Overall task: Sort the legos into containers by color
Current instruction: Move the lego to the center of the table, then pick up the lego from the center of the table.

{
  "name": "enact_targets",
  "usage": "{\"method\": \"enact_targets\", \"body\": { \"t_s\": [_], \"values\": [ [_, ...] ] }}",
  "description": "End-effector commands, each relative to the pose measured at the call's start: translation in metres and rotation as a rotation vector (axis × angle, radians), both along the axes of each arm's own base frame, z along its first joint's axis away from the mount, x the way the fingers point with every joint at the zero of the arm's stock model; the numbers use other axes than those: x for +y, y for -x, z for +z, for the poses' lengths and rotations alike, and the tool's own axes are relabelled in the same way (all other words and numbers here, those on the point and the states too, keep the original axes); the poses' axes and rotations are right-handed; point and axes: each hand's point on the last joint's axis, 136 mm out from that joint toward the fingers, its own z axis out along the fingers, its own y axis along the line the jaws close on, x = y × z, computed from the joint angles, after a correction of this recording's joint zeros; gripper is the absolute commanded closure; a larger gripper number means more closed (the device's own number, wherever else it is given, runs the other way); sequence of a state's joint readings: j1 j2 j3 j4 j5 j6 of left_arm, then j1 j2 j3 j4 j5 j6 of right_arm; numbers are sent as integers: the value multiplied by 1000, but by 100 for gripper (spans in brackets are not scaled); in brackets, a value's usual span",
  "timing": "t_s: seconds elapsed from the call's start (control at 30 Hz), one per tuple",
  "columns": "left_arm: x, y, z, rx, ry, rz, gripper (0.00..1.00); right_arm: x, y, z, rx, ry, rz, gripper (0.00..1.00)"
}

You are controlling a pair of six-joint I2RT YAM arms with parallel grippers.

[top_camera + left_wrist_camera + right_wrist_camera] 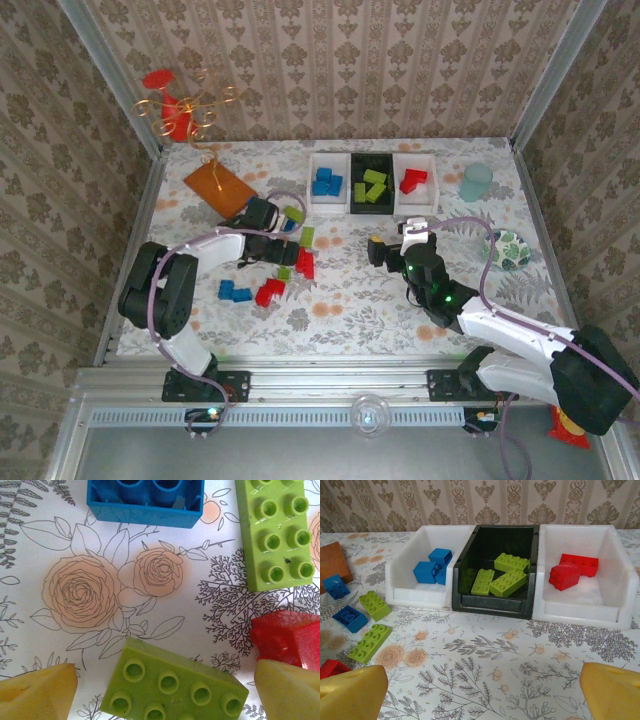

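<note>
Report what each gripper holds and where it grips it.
Nothing is held. The left gripper is open over a green brick without touching it. The right gripper is open too, with nothing between its fingers.

Containers: three. Inside: three blue legos, three green legos, two red legos.

Orange plate back left, pale blue cup back right, leaf-patterned bowl nearer, floral tablecloth
</note>
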State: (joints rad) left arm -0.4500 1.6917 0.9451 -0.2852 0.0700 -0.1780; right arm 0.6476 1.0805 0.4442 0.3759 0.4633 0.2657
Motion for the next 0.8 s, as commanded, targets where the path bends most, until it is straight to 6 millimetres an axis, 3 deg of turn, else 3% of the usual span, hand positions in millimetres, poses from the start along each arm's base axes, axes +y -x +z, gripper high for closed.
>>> {"method": "enact_targets", "body": {
  "t_s": [0.0,0.27,0.77],
  "values": [
    [7,4,-6,34,-43,12,7,4,-6,13,-15,-26,-4,0],
    [-9,25,-10,55,-66,-21,7,7,-7,10,-3,-27,3,0],
    [11,7,-20,53,-109,13,16,6,-6,12,-6,-30,3,0]
  ]
}}
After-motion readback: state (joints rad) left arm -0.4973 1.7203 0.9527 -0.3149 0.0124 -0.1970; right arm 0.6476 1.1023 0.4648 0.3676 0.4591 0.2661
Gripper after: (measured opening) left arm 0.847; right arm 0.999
